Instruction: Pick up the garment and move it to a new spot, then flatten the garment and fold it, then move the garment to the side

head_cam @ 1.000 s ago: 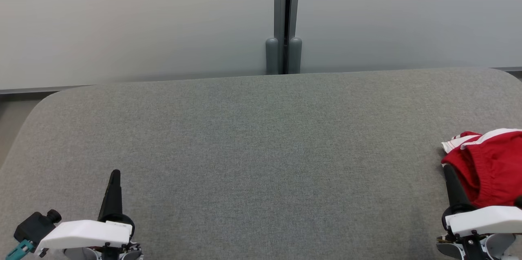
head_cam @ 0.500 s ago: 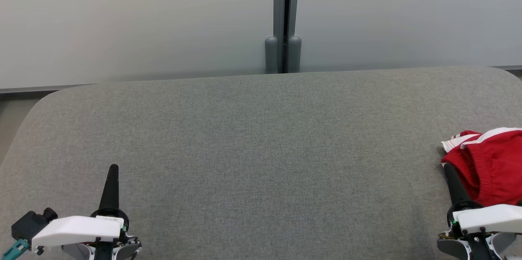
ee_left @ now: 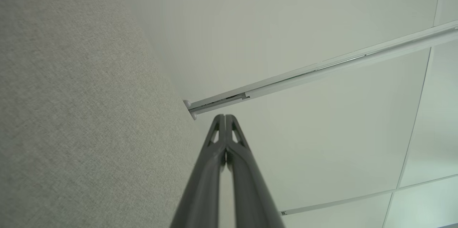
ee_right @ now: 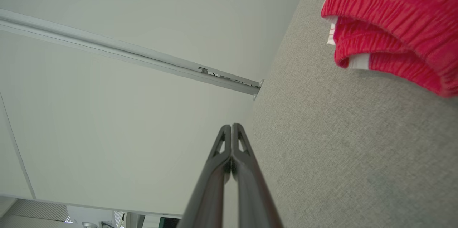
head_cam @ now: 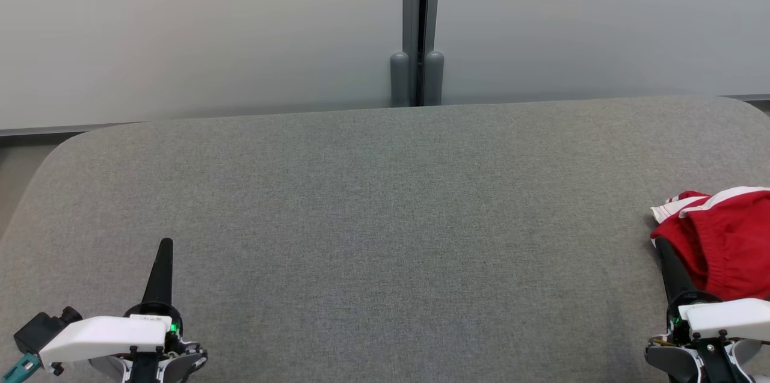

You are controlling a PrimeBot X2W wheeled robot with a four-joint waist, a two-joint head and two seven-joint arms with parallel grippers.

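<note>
A crumpled red garment (head_cam: 725, 242) with white trim lies at the right edge of the grey padded table (head_cam: 385, 220), partly cut off by the head view's border. In the right wrist view the garment (ee_right: 397, 24) shows its elastic waistband at the upper right. My right gripper (head_cam: 659, 243) is shut and empty, its tip just left of the garment's near edge; the same gripper (ee_right: 232, 126) shows its fingers pressed together. My left gripper (head_cam: 165, 243) rests shut and empty at the lower left, fingers closed in its wrist view (ee_left: 224, 116).
A pale partition wall (head_cam: 210, 28) with a grey vertical post (head_cam: 417, 28) stands directly behind the table. The table's far corners are rounded, and a strip of floor (head_cam: 15, 172) shows past its left edge.
Both grippers have edged slightly forward, away from the bottom of the head view. The garment has not moved.
</note>
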